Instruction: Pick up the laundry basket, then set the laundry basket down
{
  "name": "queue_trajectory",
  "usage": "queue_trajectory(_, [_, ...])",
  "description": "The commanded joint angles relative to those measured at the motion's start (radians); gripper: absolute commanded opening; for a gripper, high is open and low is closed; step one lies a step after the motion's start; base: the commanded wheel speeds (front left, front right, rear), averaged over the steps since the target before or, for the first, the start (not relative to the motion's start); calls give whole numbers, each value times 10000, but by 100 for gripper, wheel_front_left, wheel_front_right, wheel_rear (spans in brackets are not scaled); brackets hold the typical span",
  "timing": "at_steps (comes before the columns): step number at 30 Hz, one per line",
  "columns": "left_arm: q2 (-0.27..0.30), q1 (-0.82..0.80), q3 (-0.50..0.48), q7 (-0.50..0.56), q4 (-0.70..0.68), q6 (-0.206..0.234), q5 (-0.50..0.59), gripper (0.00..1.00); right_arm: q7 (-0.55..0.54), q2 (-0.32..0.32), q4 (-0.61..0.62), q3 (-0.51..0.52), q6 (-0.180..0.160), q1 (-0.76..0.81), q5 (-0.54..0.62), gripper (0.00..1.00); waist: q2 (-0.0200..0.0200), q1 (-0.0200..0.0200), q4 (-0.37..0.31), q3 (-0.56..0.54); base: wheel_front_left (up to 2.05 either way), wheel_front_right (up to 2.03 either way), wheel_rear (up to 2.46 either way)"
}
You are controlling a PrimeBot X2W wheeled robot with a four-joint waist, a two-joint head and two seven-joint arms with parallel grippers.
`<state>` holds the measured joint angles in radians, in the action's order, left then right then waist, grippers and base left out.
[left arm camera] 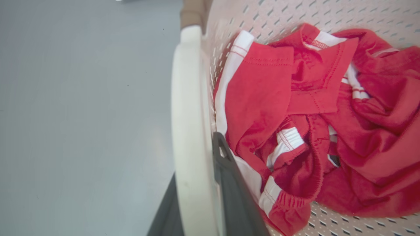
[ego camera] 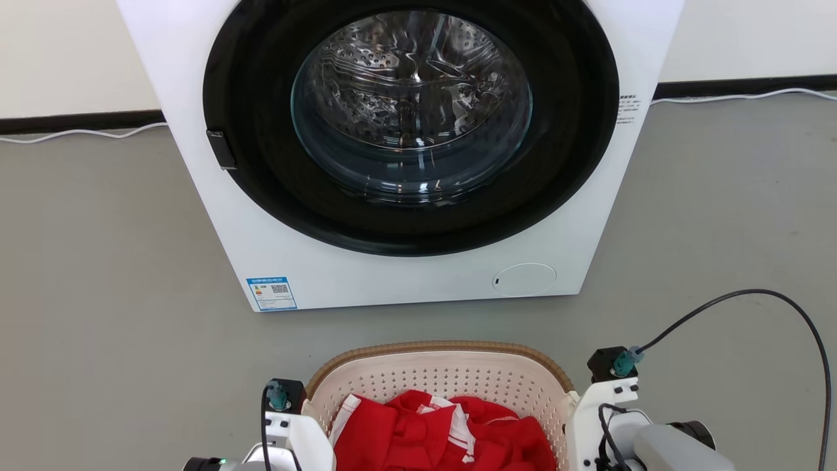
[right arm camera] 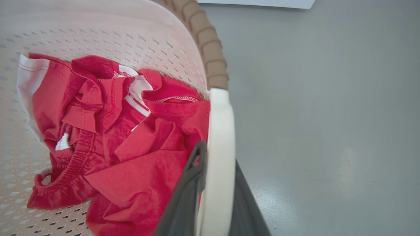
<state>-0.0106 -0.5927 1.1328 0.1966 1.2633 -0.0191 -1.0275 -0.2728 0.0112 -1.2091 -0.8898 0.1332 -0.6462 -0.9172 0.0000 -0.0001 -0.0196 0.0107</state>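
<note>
laundry basket [ego camera: 451, 376] | left pincer [left arm camera: 196, 157] clamped on its left handle [left arm camera: 188, 98] | right pincer [right arm camera: 218, 154] clamped on its right handle [right arm camera: 221, 124]

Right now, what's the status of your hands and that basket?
Left gripper shut on laundry basket handle. Right gripper shut on opposite handle. Red clothes inside. Washing machine ahead, door shut.

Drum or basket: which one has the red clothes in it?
The laundry basket, cream and perforated, in front of the washing machine: red clothes lie in it. The drum looks empty.
</note>
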Motion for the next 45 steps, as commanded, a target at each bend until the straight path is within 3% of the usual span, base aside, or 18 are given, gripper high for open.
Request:
queue_trajectory(1, [707,4,-30,39,272,174,18,0,55,390,-83,-89,-25,-108,-33,0,0,1,0,-12,0,0,0])
queue_trajectory(45, [760,-135,75,-9,274,144,-126,0,496,390,-369,-845,-25,-492,-998,0,0,1,-65,-96,0,0,0])
